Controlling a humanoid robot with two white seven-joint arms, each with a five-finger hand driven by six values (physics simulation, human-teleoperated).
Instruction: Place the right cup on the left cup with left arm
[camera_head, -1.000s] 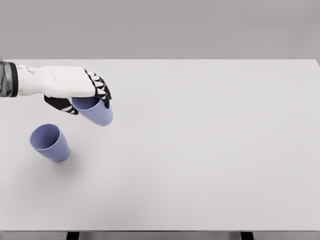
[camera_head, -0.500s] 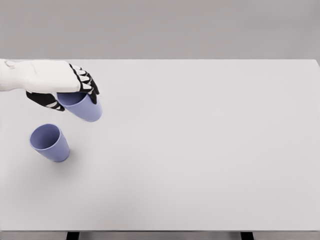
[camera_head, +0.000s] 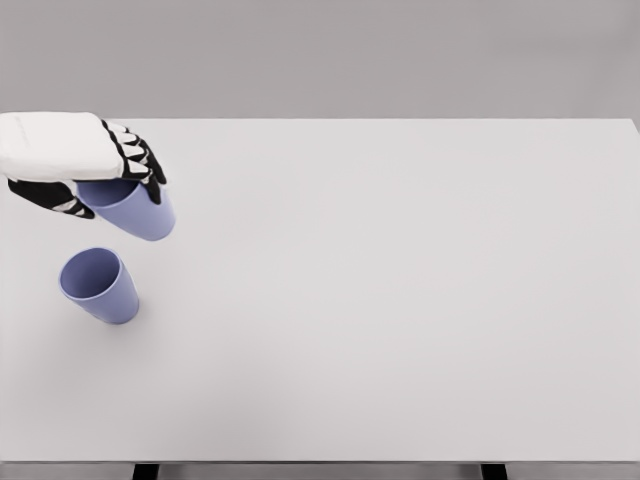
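I have the left hand (camera_head: 85, 168) wrapped around the carried cup (camera_head: 135, 210), gripping it near the rim from above and from the side, so the open mouth is tucked under the palm and the base points down toward me and to the right. That grip keeps the lower body of the cup free, which is the part that has to slide into the other one. The cup hangs clear of the bench (camera_head: 400, 300), tilted, not upright.

The target cup (camera_head: 98, 285) stands on the bench just below and a little left of the carried one in my view, apart from it, its mouth open and unblocked. By my reading I am in the carry, lining up over it, with the lowering not yet begun.

What I cannot make out: the carried cup's rim is mostly hidden by the palm and fingers (camera_head: 140, 165), so I cannot tell how many fingers bear on it. The forearm is cut off at the left edge. The right arm does not show at all.
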